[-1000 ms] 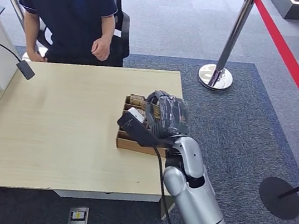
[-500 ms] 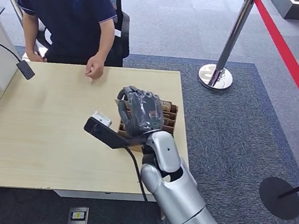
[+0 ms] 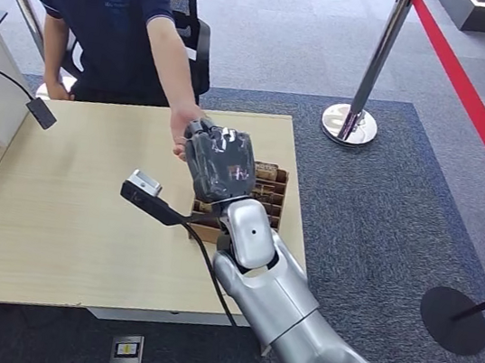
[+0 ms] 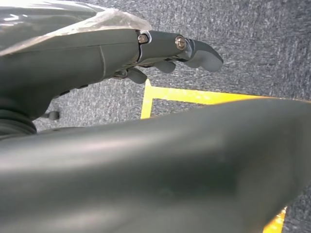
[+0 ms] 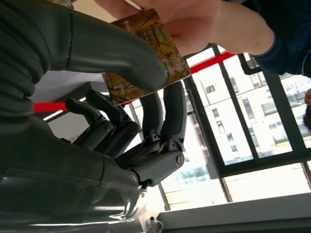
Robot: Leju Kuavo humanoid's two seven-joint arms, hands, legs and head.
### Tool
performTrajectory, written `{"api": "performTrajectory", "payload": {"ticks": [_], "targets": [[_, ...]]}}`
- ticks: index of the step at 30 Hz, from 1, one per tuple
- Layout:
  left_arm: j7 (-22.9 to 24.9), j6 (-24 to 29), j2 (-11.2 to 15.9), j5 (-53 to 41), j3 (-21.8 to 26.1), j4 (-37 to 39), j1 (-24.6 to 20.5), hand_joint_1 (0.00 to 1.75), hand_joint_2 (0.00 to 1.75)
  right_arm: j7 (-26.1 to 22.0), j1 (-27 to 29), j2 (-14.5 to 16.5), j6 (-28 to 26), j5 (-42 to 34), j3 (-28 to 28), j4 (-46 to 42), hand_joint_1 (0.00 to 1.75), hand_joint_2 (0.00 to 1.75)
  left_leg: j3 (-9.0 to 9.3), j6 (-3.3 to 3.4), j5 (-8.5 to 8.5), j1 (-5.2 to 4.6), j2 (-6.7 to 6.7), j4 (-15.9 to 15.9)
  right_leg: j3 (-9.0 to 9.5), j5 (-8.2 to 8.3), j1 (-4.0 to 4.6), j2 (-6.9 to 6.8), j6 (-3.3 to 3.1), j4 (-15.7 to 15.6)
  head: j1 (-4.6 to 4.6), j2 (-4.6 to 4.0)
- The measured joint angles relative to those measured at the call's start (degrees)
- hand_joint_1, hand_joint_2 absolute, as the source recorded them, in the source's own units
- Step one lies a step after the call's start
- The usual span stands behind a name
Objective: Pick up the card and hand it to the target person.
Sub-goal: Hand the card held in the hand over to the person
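while pinched — card [image 5: 146,53] toward person [image 3: 114,7]

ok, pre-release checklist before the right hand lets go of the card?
1. Card held by right hand, thumb on one face, fingers behind: ok.
2. Person's hand touching the card's far end: ok.
3. Person's grip firm enough to take it: cannot tell.
4. Handover above the table, beyond the card box: ok.
5. Left hand low over the carpet, holding nothing: ok.
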Motion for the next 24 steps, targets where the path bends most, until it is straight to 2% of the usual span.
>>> {"api": "performTrajectory", "payload": {"ticks": [7, 10, 11, 13, 14, 15, 17, 20, 24], "targets": [[0.0, 0.1, -0.1, 0.1, -0.1, 0.0, 0.0, 0.00, 0.00, -2.3, -0.7, 1.5, -0.1, -3.1, -0.1, 4.4, 1.75, 1.75, -0.01, -0.02, 0.02, 0.00, 0.00, 0.0, -0.02, 0.00, 0.00, 0.00, 0.00, 0.0, 0.00, 0.00], [0.0, 0.2, -0.1, 0.2, -0.1, 0.0, 0.0, 0.00, 0.00, -2.9, -0.9, 2.0, 0.0, -3.8, -0.2, 6.0, 1.61, 1.75, -0.02, -0.03, 0.02, 0.00, 0.00, 0.0, -0.03, 0.00, 0.00, 0.00, -0.01, 0.0, 0.00, 0.00], [0.0, 0.2, -0.1, 0.2, -0.1, 0.0, 0.0, 0.00, 0.00, -3.1, -1.0, 2.1, 0.0, -4.1, -0.2, 6.5, 1.47, 1.75, -0.02, -0.03, 0.02, 0.00, 0.00, 0.0, -0.03, 0.00, 0.00, 0.00, -0.01, 0.0, -0.01, 0.00], [0.0, 0.1, -0.1, 0.3, -0.1, 0.0, 0.0, 0.00, 0.00, -3.4, -1.2, 2.4, 0.0, -4.5, -0.2, 7.5, 0.93, 1.75, -0.03, -0.03, 0.02, 0.00, 0.00, 0.0, -0.04, 0.00, 0.00, 0.00, -0.01, 0.0, -0.01, 0.00], [0.0, 0.1, -0.1, 0.3, -0.1, 0.0, 0.0, 0.00, 0.00, -3.5, -1.3, 2.6, 0.1, -4.8, -0.2, 8.0, 0.55, 1.75, -0.03, -0.03, 0.02, 0.00, 0.00, 0.0, -0.04, 0.00, 0.00, 0.00, -0.01, 0.0, -0.01, 0.00], [0.0, 0.2, -0.1, 0.3, -0.1, 0.0, 0.0, 0.00, 0.00, -3.6, -1.4, 2.7, 0.1, -5.1, -0.2, 8.5, 0.25, 1.75, -0.03, -0.03, 0.02, 0.00, 0.00, 0.0, -0.04, 0.00, 0.00, 0.00, -0.01, 0.0, 0.00, 0.00], [0.1, 0.2, -0.1, 0.2, -0.1, 0.0, 0.0, 0.00, 0.00, -3.9, -1.5, 2.9, 0.2, -5.6, -0.2, 9.3, 0.00, 1.75, -0.04, -0.03, 0.02, 0.00, 0.00, 0.0, -0.05, 0.00, 0.00, 0.00, -0.01, 0.0, 0.00, 0.00], [0.1, 0.3, -0.1, 0.3, -0.1, 0.0, 0.0, 0.00, 0.00, -4.3, -1.5, 3.1, 0.2, -6.0, -0.2, 10.1, 0.00, 1.75, -0.04, -0.03, 0.02, 0.00, 0.00, 0.0, -0.05, 0.00, 0.00, 0.00, -0.01, 0.0, 0.00, 0.00], [0.1, 0.3, -0.1, 0.3, -0.1, 0.0, 0.0, 0.00, 0.00, -4.7, -1.5, 3.4, -0.4, -6.2, -0.2, 11.2, 0.00, 0.00, -0.03, -0.04, 0.03, 0.00, 0.00, 0.0, -0.05, 0.01, 0.00, 0.00, -0.01, 0.0, 0.00, 0.00]]}}
